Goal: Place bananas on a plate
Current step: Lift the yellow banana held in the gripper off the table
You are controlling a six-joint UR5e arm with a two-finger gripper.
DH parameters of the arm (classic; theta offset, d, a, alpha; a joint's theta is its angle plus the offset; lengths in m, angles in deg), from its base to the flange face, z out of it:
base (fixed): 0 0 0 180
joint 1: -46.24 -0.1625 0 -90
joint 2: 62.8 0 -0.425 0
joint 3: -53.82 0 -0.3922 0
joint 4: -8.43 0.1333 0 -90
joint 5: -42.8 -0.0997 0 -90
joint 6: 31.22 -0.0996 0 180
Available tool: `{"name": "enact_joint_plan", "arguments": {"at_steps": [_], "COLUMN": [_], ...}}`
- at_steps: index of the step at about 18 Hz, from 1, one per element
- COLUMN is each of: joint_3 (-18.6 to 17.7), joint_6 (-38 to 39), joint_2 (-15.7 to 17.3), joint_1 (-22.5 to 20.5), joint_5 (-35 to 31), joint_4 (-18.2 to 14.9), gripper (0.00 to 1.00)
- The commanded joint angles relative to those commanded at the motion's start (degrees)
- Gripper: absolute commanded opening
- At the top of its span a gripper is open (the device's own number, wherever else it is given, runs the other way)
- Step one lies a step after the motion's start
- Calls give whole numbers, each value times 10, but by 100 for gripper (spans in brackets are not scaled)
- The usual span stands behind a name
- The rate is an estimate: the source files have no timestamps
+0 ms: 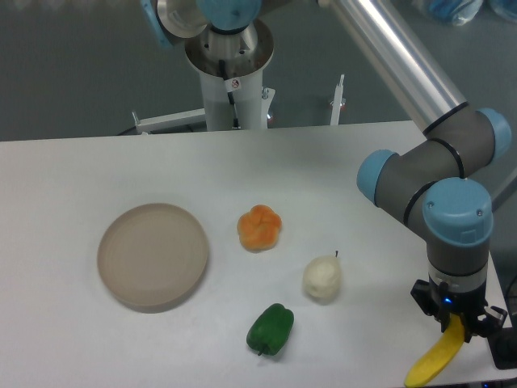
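Gripper [457,322] clamped on banana [436,360] at table's right edge, pick apparently done; next: carry left across to empty plate [153,255], clearing other fruit.

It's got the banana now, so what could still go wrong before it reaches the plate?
The pincer seems to hold the banana only by its top end, so it may swing or slip out. The plate lies far across the table, and the pear, green pepper and orange fruit in between could get knocked.
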Motion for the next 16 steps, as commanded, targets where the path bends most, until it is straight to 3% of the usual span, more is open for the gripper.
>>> {"name": "enact_joint_plan", "arguments": {"at_steps": [11,16], "joint_3": [-2,-27], "joint_6": [1,4], "joint_2": [3,25], "joint_1": [4,14], "joint_5": [1,1], "joint_4": [-1,-5], "gripper": [26,26]}}
